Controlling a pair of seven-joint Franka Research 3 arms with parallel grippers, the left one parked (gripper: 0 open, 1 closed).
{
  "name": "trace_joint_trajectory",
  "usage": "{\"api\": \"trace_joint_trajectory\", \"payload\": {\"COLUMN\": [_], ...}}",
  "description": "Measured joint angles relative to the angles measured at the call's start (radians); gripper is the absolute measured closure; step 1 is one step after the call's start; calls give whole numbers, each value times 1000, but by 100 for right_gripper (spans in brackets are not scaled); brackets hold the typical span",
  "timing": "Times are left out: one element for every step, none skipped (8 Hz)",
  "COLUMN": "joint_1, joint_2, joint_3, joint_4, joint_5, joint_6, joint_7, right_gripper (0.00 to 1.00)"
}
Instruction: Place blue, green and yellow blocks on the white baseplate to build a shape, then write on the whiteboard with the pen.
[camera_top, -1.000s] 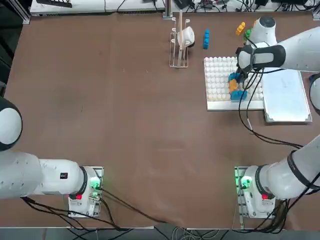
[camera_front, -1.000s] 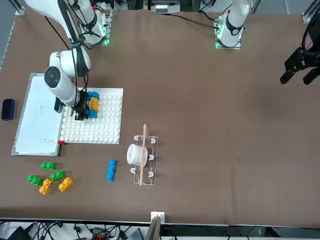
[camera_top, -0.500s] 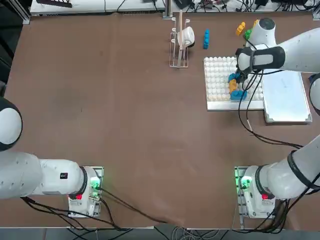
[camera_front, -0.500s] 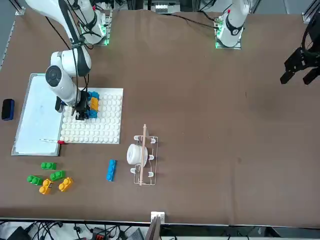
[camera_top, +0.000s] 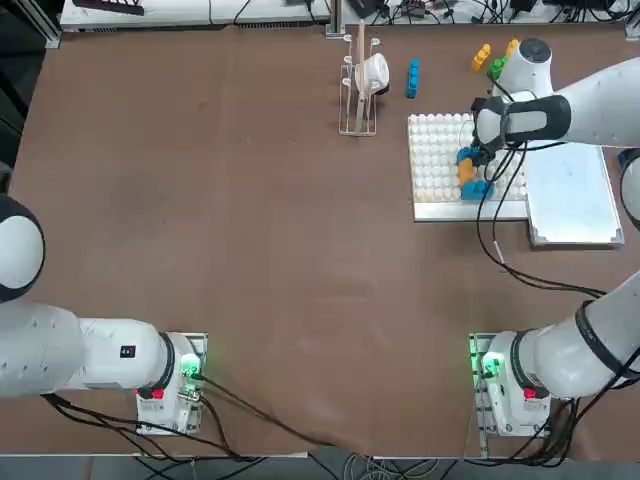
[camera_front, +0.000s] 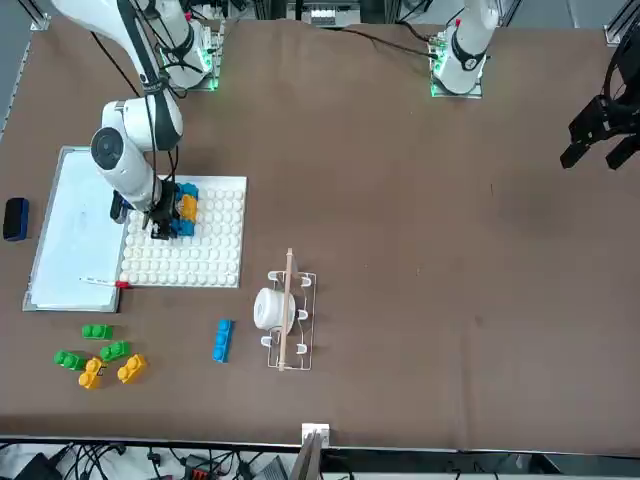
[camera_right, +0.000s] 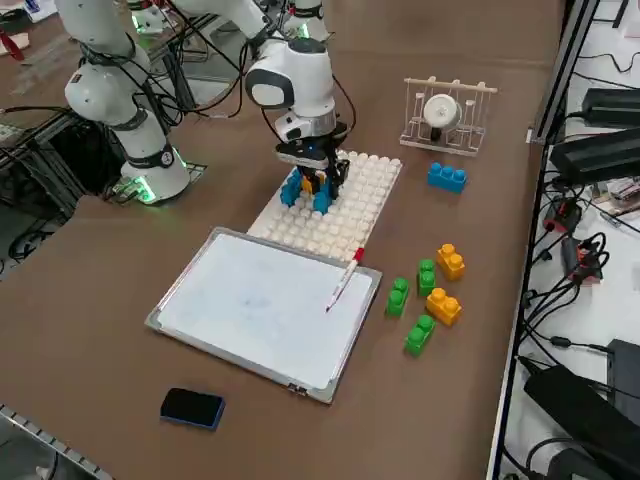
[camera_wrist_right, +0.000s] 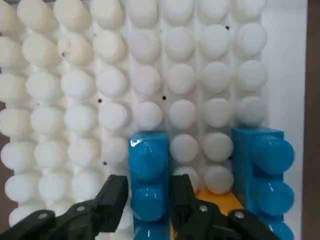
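A big brown table (camera_top: 250, 250) with a soft, dull top fills the room, and black cables run along its far edge. The right gripper (camera_wrist_right: 146, 200) hangs low over the white baseplate (camera_top: 432, 160), pointing down. Its two black fingers (camera_wrist_right: 112, 197) stand on either side of a shiny blue brick (camera_wrist_right: 148, 175) with round studs, and thin gaps show on both sides, so the jaws are partly open and are not squeezing it. A second blue brick (camera_wrist_right: 265, 172) sits just beside it on the plate, with a yellow-orange brick (camera_wrist_right: 220, 200) between the two. The plate is square, hard and white, covered in rows of round bumps. Right next to it, touching its edge, lies the whiteboard (camera_right: 260, 305), smooth and flat with a thin grey frame. The slim white pen (camera_right: 343, 280) with a red end lies tilted across the corner of the board nearest the plate. Past the board, loose on the table, lie three green bricks (camera_right: 412, 300) and two yellow-orange bricks (camera_right: 445, 290), close together. One more blue brick (camera_right: 446, 177) lies alone near a little wire rack (camera_right: 448, 118) that holds a round white thing. A small dark blue eraser (camera_right: 192, 407) lies on the table on the board's other side.
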Motion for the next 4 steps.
{"api": "trace_joint_trajectory", "payload": {"joint_1": [-1, -2, -2, -3], "joint_2": [6, 3, -6, -16], "joint_3": [-12, -20, -23, -24], "joint_4": [4, 25, 72, 137], "joint_5": [0, -4, -8, -10], "joint_6": [7, -23, -99, -190], "joint_7": [0, -11, -37, -84], "right_gripper": [25, 4, 0, 0]}}
